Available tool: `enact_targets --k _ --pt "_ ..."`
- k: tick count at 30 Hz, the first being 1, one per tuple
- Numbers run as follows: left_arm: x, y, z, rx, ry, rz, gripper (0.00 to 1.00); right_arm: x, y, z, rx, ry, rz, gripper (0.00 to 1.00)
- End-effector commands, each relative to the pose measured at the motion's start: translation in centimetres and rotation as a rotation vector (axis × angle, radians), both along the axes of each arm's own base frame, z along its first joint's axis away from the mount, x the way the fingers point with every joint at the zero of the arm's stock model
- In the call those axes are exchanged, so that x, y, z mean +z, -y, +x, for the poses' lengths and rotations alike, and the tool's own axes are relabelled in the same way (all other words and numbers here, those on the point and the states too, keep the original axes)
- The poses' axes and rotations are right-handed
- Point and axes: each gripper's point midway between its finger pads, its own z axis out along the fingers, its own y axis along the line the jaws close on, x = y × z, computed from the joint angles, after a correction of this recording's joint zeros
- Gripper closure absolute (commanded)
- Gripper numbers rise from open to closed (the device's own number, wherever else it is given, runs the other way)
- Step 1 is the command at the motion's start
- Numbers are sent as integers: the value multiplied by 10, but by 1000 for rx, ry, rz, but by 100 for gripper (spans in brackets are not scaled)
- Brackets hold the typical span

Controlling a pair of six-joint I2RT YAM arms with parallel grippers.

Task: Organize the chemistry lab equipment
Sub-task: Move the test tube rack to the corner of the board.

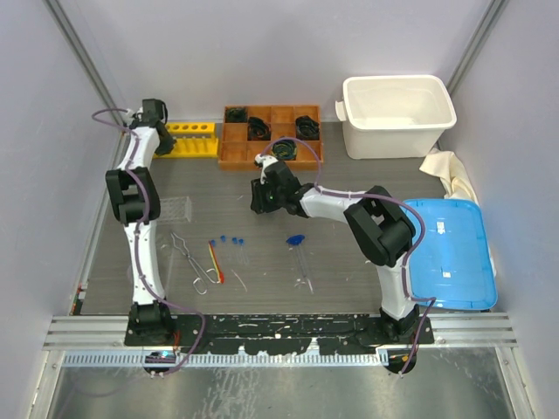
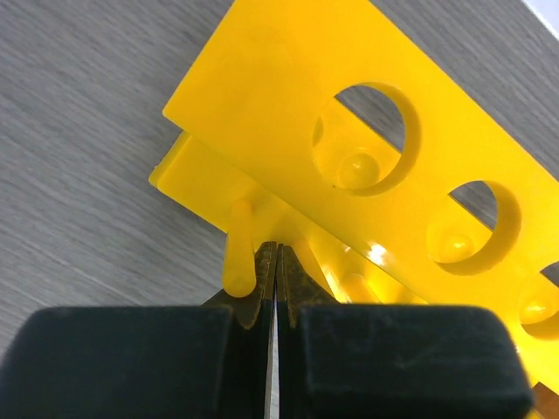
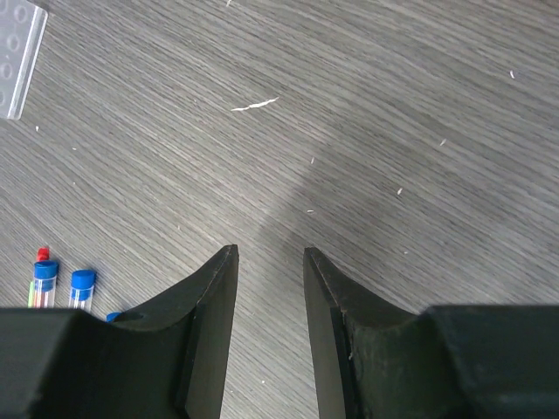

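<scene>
The yellow tube rack (image 1: 194,140) lies at the back left of the table and fills the left wrist view (image 2: 367,157). My left gripper (image 1: 161,138) (image 2: 277,253) is shut, its tips right against the rack's lower edge beside a yellow peg, with nothing seen between them. My right gripper (image 1: 260,197) (image 3: 270,251) hangs open over bare table, holding nothing. Blue-capped test tubes (image 1: 231,241) (image 3: 80,286), metal tongs (image 1: 188,258), a thin red-orange stick (image 1: 216,264) and a blue-bulb dropper (image 1: 297,241) lie loose on the front middle of the table.
An orange-brown compartment box (image 1: 238,159) with dark items stands at the back centre. A white bin (image 1: 397,140) is at the back right, with a cloth (image 1: 447,171) and a blue lid (image 1: 450,253) along the right edge. A clear plastic tray (image 1: 175,208) (image 3: 17,52) lies at the left.
</scene>
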Motion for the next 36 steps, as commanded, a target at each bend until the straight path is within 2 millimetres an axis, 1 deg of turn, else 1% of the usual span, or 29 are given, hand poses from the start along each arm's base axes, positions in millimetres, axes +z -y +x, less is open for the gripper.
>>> enact_targets --k 1,4,8,13,15,16,18,22,23,24,25,27,30,31,35,36 --pt "9 26 20 -44 62 -41 100 25 -13 17 12 71 54 58" --pt "9 34 23 -58 66 -45 100 23 -13 17 12 70 52 58" --pt "9 38 22 -59 63 -44 100 25 -11 17 11 71 54 58" --pt "14 38 13 -53 46 -33 100 30 -9 13 8 68 65 58" --pt "19 35 7 -47 41 -19 100 33 -8 9 6 64 76 58" --pt "17 34 0 -45 26 -14 100 36 -7 7 3 63 85 58" --pt "22 33 -10 -37 18 -6 98 41 -5 1 3 57 102 58" --pt "37 38 -34 -42 47 -34 91 54 -1 -13 -1 58 125 57" --pt "56 42 -38 -50 94 -45 89 63 0 -17 1 68 135 56" --pt "59 45 -46 -56 111 -59 84 67 1 -21 2 73 137 56" --pt "68 48 -53 -59 139 -72 79 70 2 -26 5 77 134 56" --pt "84 54 -67 -51 186 -103 73 79 3 -35 9 88 132 55" --pt "106 67 -91 -66 245 -164 67 89 3 -49 17 101 126 55" --pt "106 73 -102 -77 250 -185 67 91 2 -57 28 101 121 55" --pt "126 97 -143 -117 311 -232 65 102 -1 -76 46 119 113 54" --pt "139 107 -155 -142 346 -237 64 102 -2 -80 51 120 110 53"
